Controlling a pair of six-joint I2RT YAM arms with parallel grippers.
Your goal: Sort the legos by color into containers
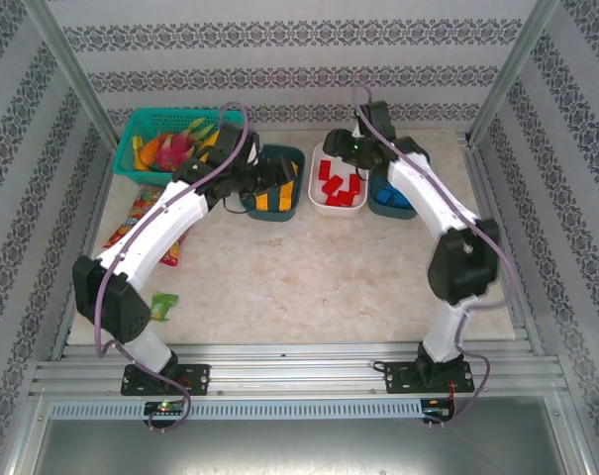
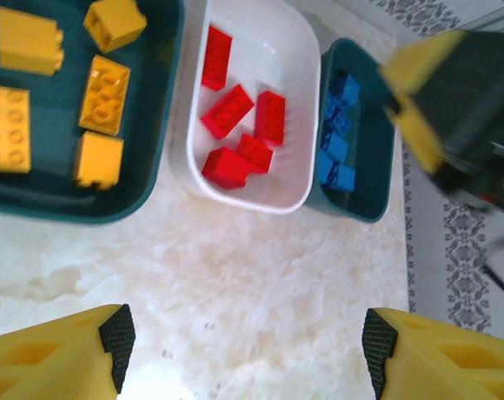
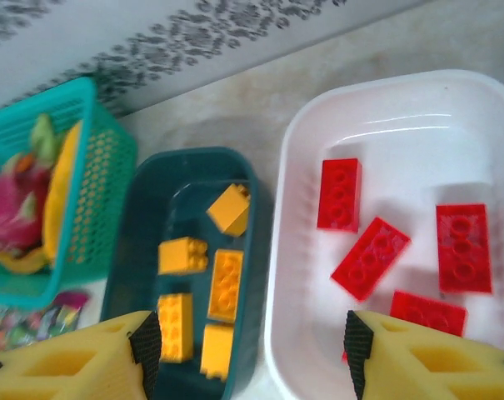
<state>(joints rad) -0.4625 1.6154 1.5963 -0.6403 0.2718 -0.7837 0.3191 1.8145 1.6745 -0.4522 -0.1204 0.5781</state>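
Red legos (image 2: 227, 111) lie in the white tub (image 2: 272, 50), the middle of three set side by side. Yellow legos (image 2: 104, 94) lie in the left dark teal tub (image 2: 56, 108), blue legos (image 2: 336, 142) in the right dark teal tub (image 2: 370, 158). The left gripper (image 2: 245, 342) is spread wide and empty over the bare marble tabletop (image 2: 235, 275). The right gripper (image 3: 250, 346) is spread and empty, above the adjoining rims of the yellow and red tubs.

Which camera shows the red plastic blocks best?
The left wrist view: five red plastic blocks lie unobstructed in the white plastic tub. The right wrist view cuts some off behind the right claw; the top view shows a small red cluster.
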